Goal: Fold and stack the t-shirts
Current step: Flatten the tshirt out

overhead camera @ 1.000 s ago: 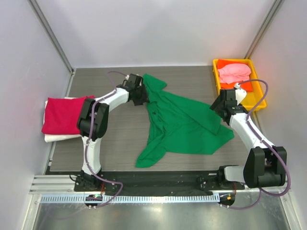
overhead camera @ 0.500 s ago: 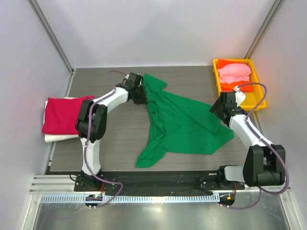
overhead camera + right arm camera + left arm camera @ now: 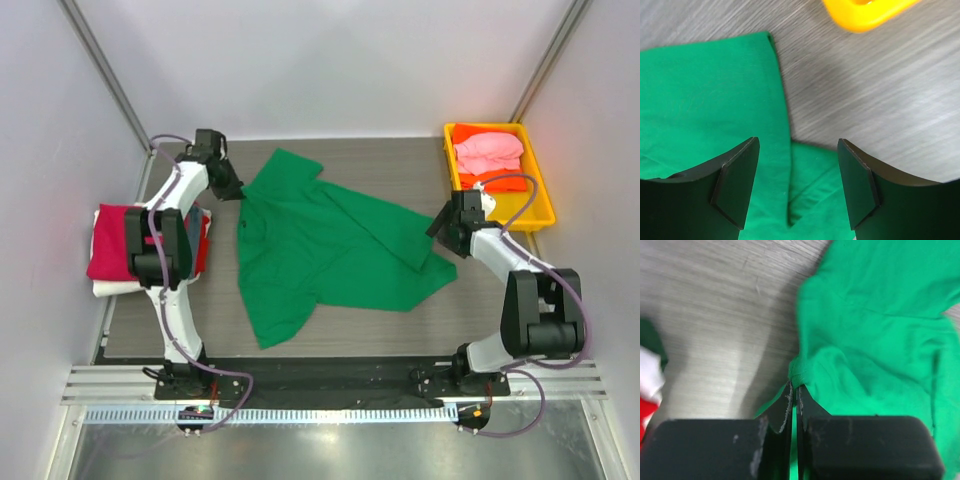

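Green t-shirt (image 3: pixel 330 250) lies spread and rumpled across the middle of the tabletop (image 3: pixel 400 160), reaching from one pincer to the other. We see the left pincer (image 3: pixel 794 392) pressed together on a hemmed edge of it. In the left wrist view the two dark fingers (image 3: pixel 777 420) meet with only a thin line between them. A fold of green hem sits right at their tips, and the rest of the cloth fans away ahead and to the right of them. From above, that grip is at the shirt's far left corner, with the cloth running off from the pincer toward the near side and toward the right arm.

The right pincer (image 3: pixel 799 144) stands spread wide over the shirt's right edge. In its wrist view green cloth fills the space below and between the fingers, and a straight edge of the shirt runs up ahead of them. Nothing is pinched; whether the tips touch the cloth we cannot tell. Ahead and a little to the right of this pincer sits the yellow tray (image 3: pixel 449 155), holding a pink t-shirt (image 3: pixel 488 152) on top of an orange t-shirt (image 3: pixel 475 132).

Just beside the left arm, on the side away from the green t-shirt, a folded crimson t-shirt (image 3: pixel 120 240) rests on a white t-shirt (image 3: pixel 118 288).
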You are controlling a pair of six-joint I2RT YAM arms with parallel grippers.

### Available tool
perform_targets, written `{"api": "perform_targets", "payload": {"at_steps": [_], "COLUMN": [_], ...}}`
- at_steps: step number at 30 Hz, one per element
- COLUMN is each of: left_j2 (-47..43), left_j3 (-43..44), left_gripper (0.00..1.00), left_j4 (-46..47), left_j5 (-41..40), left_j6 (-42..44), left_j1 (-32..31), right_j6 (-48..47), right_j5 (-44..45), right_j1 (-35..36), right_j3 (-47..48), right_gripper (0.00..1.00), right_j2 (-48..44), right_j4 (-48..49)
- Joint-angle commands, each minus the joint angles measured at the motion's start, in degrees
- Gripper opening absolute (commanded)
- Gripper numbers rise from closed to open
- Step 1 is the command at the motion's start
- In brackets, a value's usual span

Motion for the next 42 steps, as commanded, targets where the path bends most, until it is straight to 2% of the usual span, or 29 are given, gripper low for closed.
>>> {"api": "perform_targets", "payload": {"at_steps": [1, 8, 10, 15, 21, 24, 25, 28, 32, 38, 39, 41, 42], "left_j2": [5.2, 2.1, 1.4, 0.5, 0.1, 0.2, 0.2, 0.1, 0.2, 3.4, 3.8, 5.1, 6.1], "left_j3": [4.9, -1.6, -3.0, -4.3, -4.3, -3.8, -3.6, -3.0, -1.7, 3.5, 4.5, 7.6, 8.8], "left_gripper": [0.00, 0.00, 0.00, 0.00, 0.00, 0.00, 0.00, 0.00, 0.00, 0.00, 0.00, 0.00, 0.11], "left_j4": [-6.4, -2.0, -1.3, -0.5, -0.2, -0.4, -0.3, -0.3, -0.3, 0.0, 0.1, -0.1, -0.5], "left_j5": [-1.2, -4.4, -4.8, -5.4, -5.8, -5.8, -5.8, -5.8, -5.8, -5.8, -5.8, -5.8, -5.8], "left_j6": [3.2, 1.9, 2.0, 2.0, 2.3, 2.5, 2.5, 2.4, 2.2, 0.8, 0.2, -0.1, -0.2], "left_j1": [-1.3, -1.4, -1.4, -1.3, -1.3, -1.3, -1.2, -1.2, -0.3, 1.6, 1.9, 2.1, 2.1], "right_j6": [-1.5, -3.0, -3.0, -2.4, -2.6, -2.7, -2.7, -3.0, -4.4, -6.5, -6.6, -6.4, -6.2], "right_j5": [-3.5, -1.1, -0.1, 1.4, 4.3, 5.1, 5.2, 7.3, 10.9, 12.1, 10.9, 8.8, 8.9], "right_j1": [0.4, 1.0, 1.0, 1.5, 3.2, 3.2, 3.2, 3.2, 3.2, 3.0, 2.8, 2.5, 2.5], "right_j3": [4.7, 11.3, 14.2, 19.9, 22.9, 23.8, 24.1, 26.1, 31.6, 56.1, 61.4, 66.8, 68.9], "right_gripper": [0.70, 0.68, 0.64, 0.57, 0.51, 0.36, 0.23, 0.01, 0.01, 0.01, 0.02, 0.62, 0.83], "right_j2": [3.3, 10.0, 13.2, 20.9, 25.2, 26.6, 26.9, 27.6, 26.2, 36.0, 37.6, 41.9, 42.3], "right_j4": [2.7, 2.8, 2.9, 3.0, 2.8, 2.9, 2.9, 2.7, 2.1, -2.7, -2.7, -5.1, -6.7]}}
